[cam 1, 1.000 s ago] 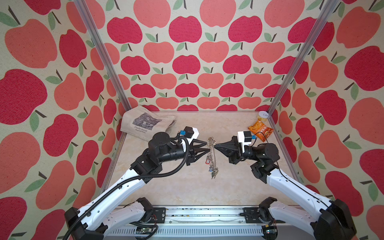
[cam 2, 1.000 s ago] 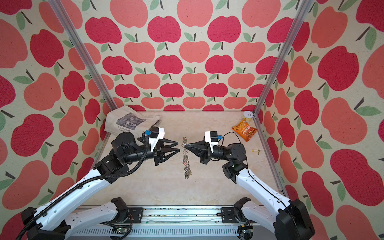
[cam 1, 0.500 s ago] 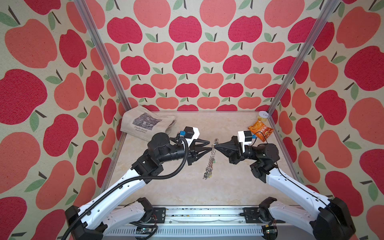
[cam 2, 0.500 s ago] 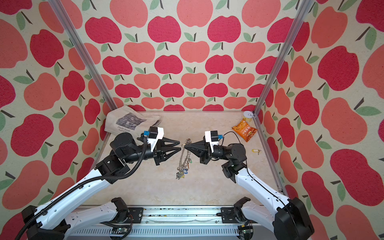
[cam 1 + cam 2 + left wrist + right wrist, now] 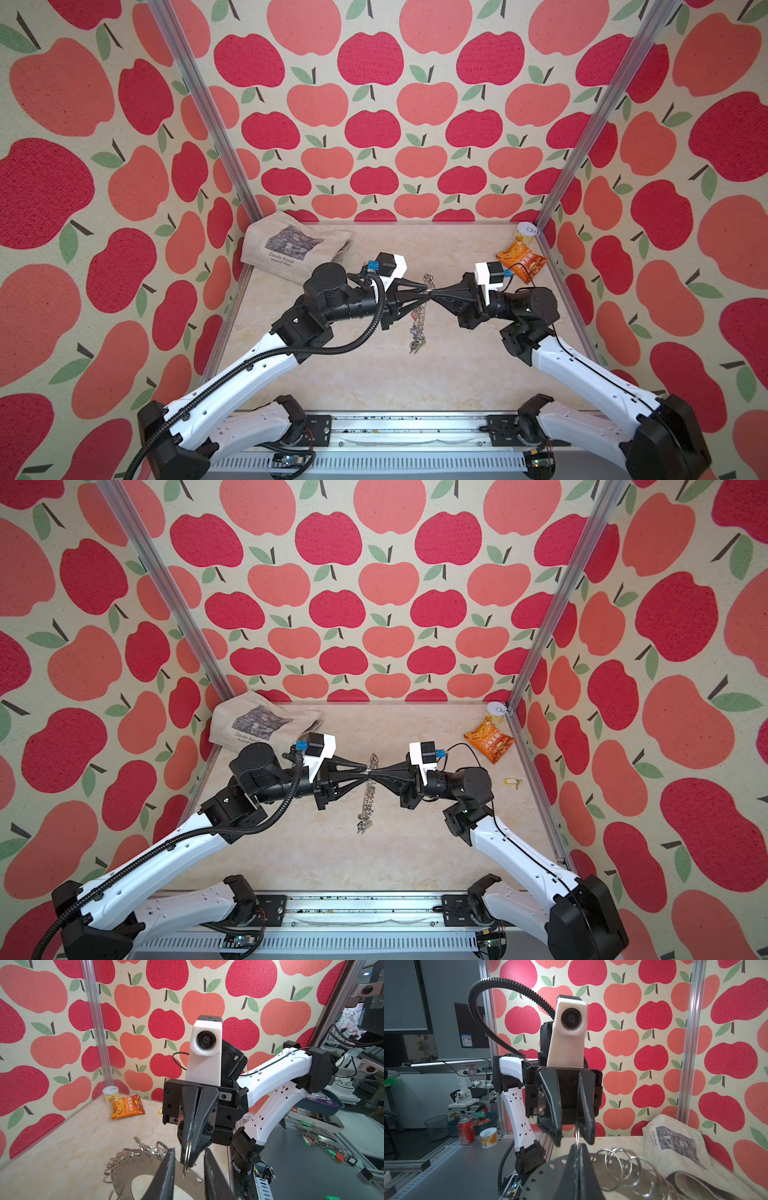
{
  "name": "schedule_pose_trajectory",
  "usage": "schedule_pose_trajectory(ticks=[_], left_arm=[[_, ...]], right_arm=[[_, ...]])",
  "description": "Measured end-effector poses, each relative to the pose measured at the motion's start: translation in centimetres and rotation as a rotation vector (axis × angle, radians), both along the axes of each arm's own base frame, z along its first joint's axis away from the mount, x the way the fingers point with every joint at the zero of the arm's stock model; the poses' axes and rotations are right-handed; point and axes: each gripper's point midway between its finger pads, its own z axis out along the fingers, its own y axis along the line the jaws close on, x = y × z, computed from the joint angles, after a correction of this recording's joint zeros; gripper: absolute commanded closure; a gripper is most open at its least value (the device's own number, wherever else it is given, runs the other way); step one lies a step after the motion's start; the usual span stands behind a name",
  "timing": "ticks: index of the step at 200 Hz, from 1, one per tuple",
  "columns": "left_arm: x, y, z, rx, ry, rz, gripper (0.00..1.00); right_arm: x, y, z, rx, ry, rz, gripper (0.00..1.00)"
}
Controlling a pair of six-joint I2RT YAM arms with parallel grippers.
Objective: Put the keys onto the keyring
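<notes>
Pinches one wire loop [image 5: 185, 1167] on the rim of the keyring [image 5: 133, 1169] with the right gripper [image 5: 188, 1160], both fingers pressed flat together on the wire. Holds the left gripper [image 5: 574, 1141] unclenched straight opposite, tip to tip, its two fingers [image 5: 553, 1118] standing apart, one on each side of the pinched loop and of the right fingertips. Cannot tell whether either left finger touches the wire.

Lifts the keyring off the table [image 5: 374, 374] at that pinched rim, midway between left and right. Cannot tell whether its near end reaches the surface. Reads in both top views as a thin grey strip seen edge-on, running from far to near between the two grippers. Shows up in the wrist views as a flat plate with a wide round hole and small holes along the edge, with more wire loops fanned around the rim. Carries a small silvery cluster [image 5: 417, 344] at the near end, too small to tell whether it is keys or bare loops.

Farther out, on the right side of the table near the wall: a yellow-tagged key [image 5: 512, 781], well apart from the keyring. Beyond it, toward the far right, an orange snack packet [image 5: 521, 262], and a small can [image 5: 525, 232] in the far right corner. At the far left — a printed cloth bag [image 5: 291, 245], lying flat.
</notes>
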Motion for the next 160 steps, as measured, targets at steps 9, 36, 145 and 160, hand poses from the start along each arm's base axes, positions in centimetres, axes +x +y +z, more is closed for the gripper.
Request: schedule_pose_trajectory(ticks=[9,36,145,160], left_arm=[[-0.1,-0.1,0.1,-0.001,-0.006,-0.005,0.86],[-0.1,-0.1,0.3,-0.001,-0.019,-0.004,1.0],[-0.6,0.5,-0.5,0.141,-0.041,0.011,1.0],[-0.6,0.9,-0.1,0.187,-0.058,0.024,1.0]], right_arm=[[0.0,0.0,0.0,0.0,0.0,0.0,1.0],[-0.2,-0.1,0.1,0.002,-0.004,0.009,1.0],[0.3,-0.3,-0.4,-0.138,0.015,-0.084,0.38],[0.1,-0.9,0.4,-0.19,-0.025,-0.143,0.37]])
